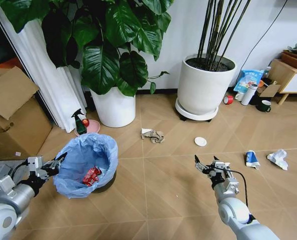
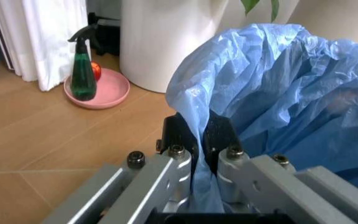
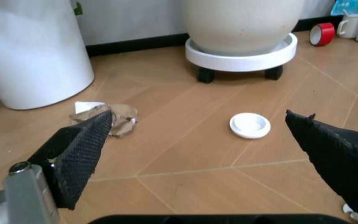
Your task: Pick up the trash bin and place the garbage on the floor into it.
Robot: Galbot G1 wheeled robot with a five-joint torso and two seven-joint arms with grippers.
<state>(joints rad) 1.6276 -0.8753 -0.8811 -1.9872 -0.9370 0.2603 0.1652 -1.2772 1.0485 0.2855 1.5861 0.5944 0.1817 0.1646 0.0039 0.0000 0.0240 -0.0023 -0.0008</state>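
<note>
Two grippers are at work. The left gripper (image 1: 60, 161) is clamped tight on the bin's (image 1: 86, 170) rim; the left wrist view shows its pads (image 2: 180, 135) pinching the blue bag (image 2: 278, 93) between them. The bin stands on the floor (image 1: 163, 200) at the robot's left, and a crumpled red wrapper (image 1: 91, 175) lies inside it.

The right gripper (image 1: 207, 165) hangs over bare floor at the robot's right, its fingers (image 3: 79, 149) spread wide with nothing between them. The nearest bit of trash is the white disc (image 1: 200, 141), which lies just ahead of this gripper. The crumpled paper (image 1: 153, 135) lies ahead too, but more toward the middle, between the two arms. The right arm looks nearer to both, I think.

The head view also shows a blue-white wrapper (image 1: 251, 158) and a white wad (image 1: 278, 159) far out to the right of the right gripper. The right wrist view does not show these two, but it shows the disc (image 3: 250, 125) and the paper (image 3: 112, 117) close up, lying flat on the floor
</note>
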